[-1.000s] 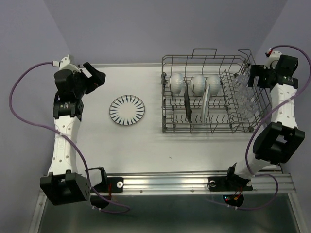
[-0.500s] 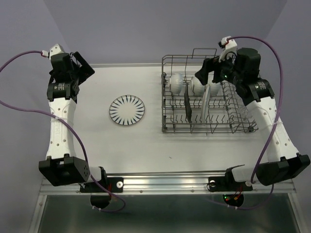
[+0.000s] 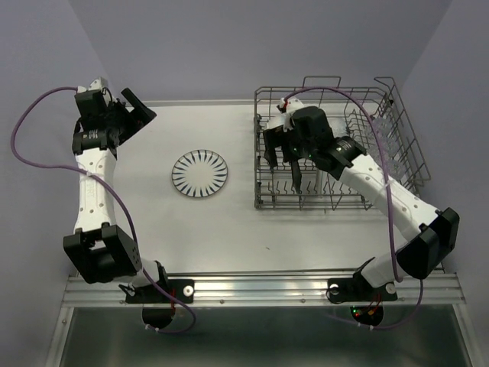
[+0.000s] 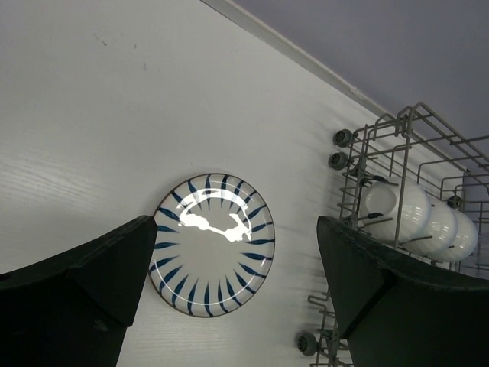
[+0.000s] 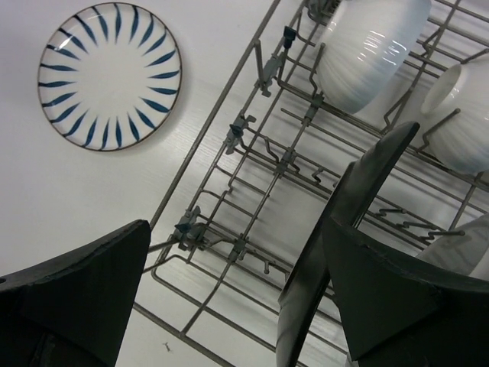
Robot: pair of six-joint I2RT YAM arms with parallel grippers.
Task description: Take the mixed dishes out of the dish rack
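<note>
Left side: my left gripper (image 3: 140,115) is held high over the far left corner of the white table (image 3: 229,229). Its jaws are spread wide and hold nothing. That arm is stretched up and away from the work, and I judge it to be standing by.

Centre: a round white plate with dark blue radial strokes (image 3: 199,173) lies flat on the table, well apart from the rack. I judge it to be already unloaded.

Right side: the grey metal wire dish rack (image 3: 397,130) holds a dark plate standing on edge (image 5: 344,222) between its tines. Small white bowls (image 5: 370,46) sit in the row beyond it.

My right arm reaches diagonally across the rack. My right gripper (image 3: 281,151) points down over the rack's left portion, jaws fully apart and empty.

Step in hand: the approach to the next dish, most likely the dark plate, whose edge runs close by my right-hand finger (image 5: 397,298).

Next move: shift sideways until the rim sits between the fingers, then descend, clamp, and lift straight up clear of the tines.
</note>
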